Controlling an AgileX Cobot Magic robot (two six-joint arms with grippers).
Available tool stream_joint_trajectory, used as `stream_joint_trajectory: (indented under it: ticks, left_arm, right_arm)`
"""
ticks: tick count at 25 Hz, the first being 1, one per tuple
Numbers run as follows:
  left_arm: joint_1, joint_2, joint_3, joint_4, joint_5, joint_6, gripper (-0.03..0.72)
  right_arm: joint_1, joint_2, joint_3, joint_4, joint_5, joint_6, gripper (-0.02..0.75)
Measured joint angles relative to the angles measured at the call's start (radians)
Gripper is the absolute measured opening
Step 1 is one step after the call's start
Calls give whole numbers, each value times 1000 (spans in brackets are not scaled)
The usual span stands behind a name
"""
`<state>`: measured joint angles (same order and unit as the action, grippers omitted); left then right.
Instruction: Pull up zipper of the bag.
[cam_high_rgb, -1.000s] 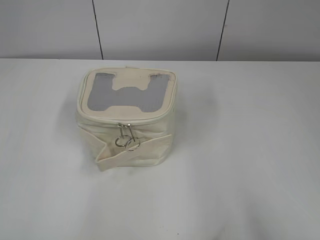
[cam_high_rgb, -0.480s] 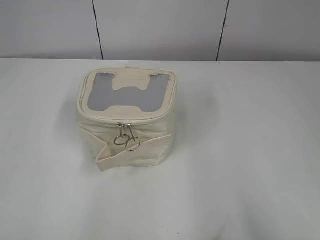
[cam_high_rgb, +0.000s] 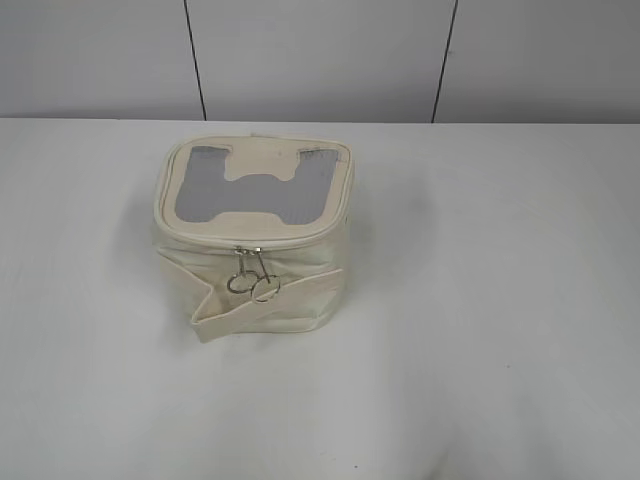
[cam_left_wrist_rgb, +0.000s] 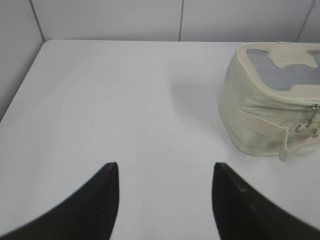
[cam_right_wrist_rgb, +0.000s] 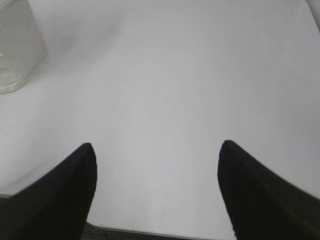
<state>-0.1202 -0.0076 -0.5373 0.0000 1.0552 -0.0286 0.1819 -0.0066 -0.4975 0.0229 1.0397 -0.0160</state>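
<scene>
While claws gape, bag (cam_high_rgb: 255, 240) unobstructed.

A plain white bench (cam_high_rgb: 500, 300) carries the cream bag (cam_high_rgb: 250, 270), which stands upright left of centre.

Cream fabric bag (cam_high_rgb: 250, 275) with cream top, grey mesh H-shaped patch. Silver ring pulls (cam_high_rgb: 253, 286). White table (cam_high_rgb: 480, 330); black gripper fingers (cam_left_wrist_rgb: 95, 205).

Even, bright, diffuse light; table (cam_high_rgb: 500, 300) near-blown white. Soft shadow at bag (cam_high_rgb: 250, 240) base, abt 6–7 o'clock. Right wrist view hazy, bag (cam_right_wrist_rgb: 15, 45) washed out at 10 o'clock.
</scene>
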Motion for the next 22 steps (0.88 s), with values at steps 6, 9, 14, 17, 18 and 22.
stream_joint_trajectory:
  ticks: [6, 9, 14, 17, 18, 22]
  left_arm:
    - [21, 0, 0, 0, 0, 0, 458]
    - [21, 0, 0, 0, 0, 0, 458]
    - [21, 0, 0, 0, 0, 2, 458]
    - [21, 0, 0, 0, 0, 3, 458]
    - [21, 0, 0, 0, 0, 3, 458]
    - [21, 0, 0, 0, 0, 3, 458]
  right_arm:
    - [-47, 0, 0, -1, 0, 0, 588]
    - [-47, 0, 0, -1, 0, 0, 588]
    - [-47, 0, 0, -1, 0, 0, 588]
    - [-47, 0, 0, -1, 0, 0, 588]
    - [-47, 0, 0, -1, 0, 0, 588]
    - [-50, 0, 0, -1, 0, 0, 588]
